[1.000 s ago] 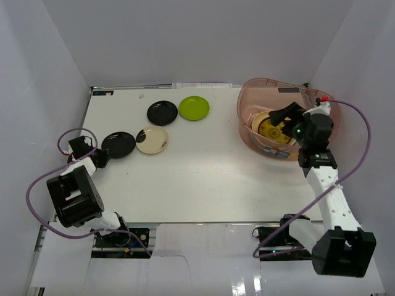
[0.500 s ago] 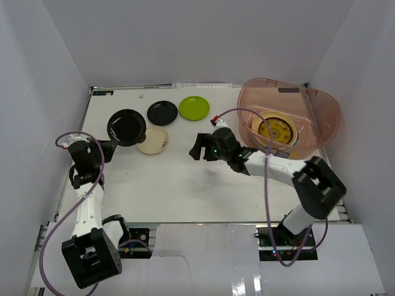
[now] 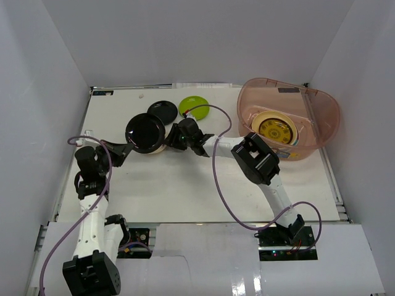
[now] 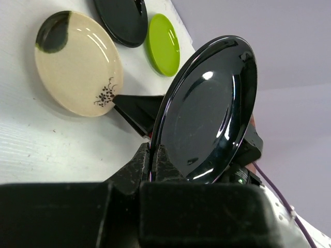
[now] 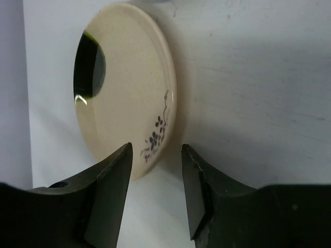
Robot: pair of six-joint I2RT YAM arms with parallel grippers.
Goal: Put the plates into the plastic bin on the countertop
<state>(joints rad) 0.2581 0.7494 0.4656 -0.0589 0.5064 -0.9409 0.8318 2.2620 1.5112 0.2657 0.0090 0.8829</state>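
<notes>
My left gripper (image 3: 128,147) is shut on the rim of a glossy black plate (image 3: 145,132) and holds it tilted above the countertop (image 3: 185,185); the left wrist view shows the plate (image 4: 207,108) pinched between the fingers (image 4: 154,155). My right gripper (image 3: 173,137) is open beside the cream-and-black plate (image 3: 163,146). In the right wrist view that plate's edge (image 5: 124,88) lies just beyond the open jaws (image 5: 156,155). A second black plate (image 3: 163,112) and a lime green plate (image 3: 193,108) lie behind. The plastic bin (image 3: 327,117) holds an amber plate (image 3: 276,129).
White walls enclose the countertop on three sides. The right arm stretches leftward across the middle of the table, its purple cable looping over the surface (image 3: 216,179). The bin stands at the far right corner.
My left gripper has lifted the black plate off the table and carried it rightward. My right gripper has left the bin and swung left to the cream-and-black plate.
</notes>
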